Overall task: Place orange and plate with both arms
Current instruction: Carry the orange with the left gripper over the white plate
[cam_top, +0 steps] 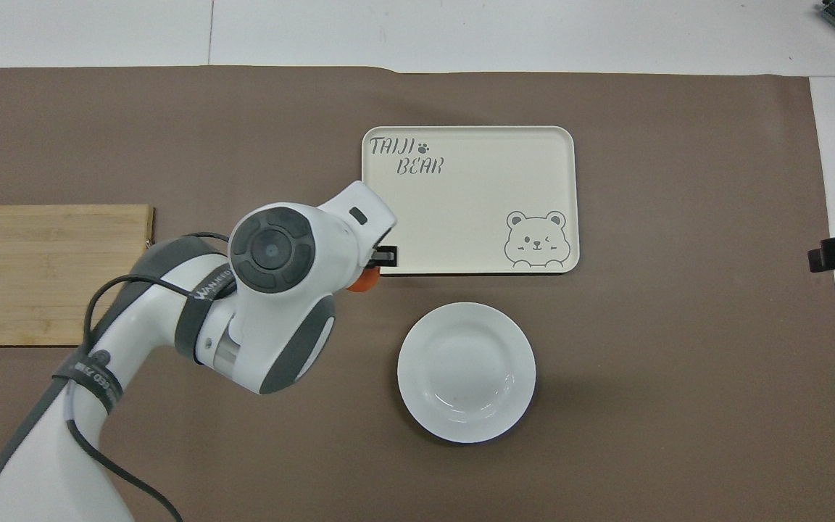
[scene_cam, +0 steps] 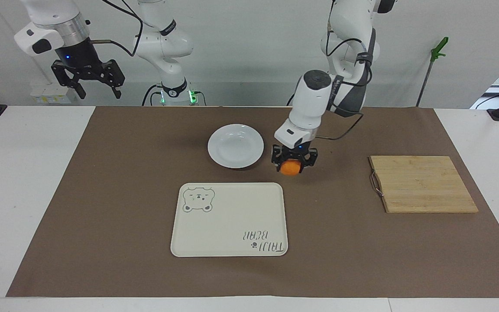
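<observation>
Facing view: a small round orange fruit (scene_cam: 290, 167) is gripped in the left gripper's (scene_cam: 293, 163) jaws above brown matting, beside the glossy white round plate (scene_cam: 235, 145). Right gripper (scene_cam: 88, 80) is held open, raised at its own end of the worktop.

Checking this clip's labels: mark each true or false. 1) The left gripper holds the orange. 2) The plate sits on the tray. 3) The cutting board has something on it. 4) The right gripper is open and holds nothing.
1) True: the left gripper is shut on the orange, above the brown mat.
2) False: the plate lies on the mat, nearer the robots than the tray.
3) False: the cutting board is bare.
4) True: the right gripper waits raised, open.
</observation>
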You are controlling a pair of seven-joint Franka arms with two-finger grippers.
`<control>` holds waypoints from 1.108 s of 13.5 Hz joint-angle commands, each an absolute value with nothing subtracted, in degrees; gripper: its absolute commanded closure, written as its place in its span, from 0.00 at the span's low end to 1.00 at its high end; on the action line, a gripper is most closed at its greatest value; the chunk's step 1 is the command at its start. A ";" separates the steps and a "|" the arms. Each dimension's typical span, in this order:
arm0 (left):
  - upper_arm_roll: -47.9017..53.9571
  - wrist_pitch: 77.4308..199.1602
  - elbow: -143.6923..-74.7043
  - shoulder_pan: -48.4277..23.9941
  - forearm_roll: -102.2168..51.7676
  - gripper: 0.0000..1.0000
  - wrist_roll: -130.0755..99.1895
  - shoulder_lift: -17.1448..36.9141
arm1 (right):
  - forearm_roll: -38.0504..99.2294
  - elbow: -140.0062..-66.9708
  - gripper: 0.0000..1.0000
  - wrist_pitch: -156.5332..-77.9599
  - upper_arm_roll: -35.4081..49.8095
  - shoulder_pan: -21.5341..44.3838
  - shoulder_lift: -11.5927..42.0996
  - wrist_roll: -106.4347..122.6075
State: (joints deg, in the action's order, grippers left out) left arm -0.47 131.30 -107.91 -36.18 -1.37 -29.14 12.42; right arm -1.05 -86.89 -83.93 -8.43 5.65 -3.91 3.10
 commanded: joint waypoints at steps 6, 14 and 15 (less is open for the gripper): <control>-1.58 137.56 -109.51 -49.65 -1.76 1.00 -36.21 16.26 | -1.41 -87.28 0.00 -83.32 -8.35 5.27 -4.39 4.31; -0.53 137.20 -111.98 -52.56 -3.25 0.00 -36.30 16.79 | -1.41 -87.19 0.00 -83.32 -8.35 5.27 -4.39 4.31; -0.53 136.94 -111.71 -52.21 -3.25 0.00 -36.39 16.44 | -1.41 -87.19 0.00 -83.32 -8.35 5.27 -4.39 4.31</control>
State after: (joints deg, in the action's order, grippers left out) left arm 0.49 136.66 -111.36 -51.61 -2.43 -36.38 17.65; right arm -1.05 -86.89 -83.93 -8.43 5.65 -3.91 3.10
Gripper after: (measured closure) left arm 0.000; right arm 0.000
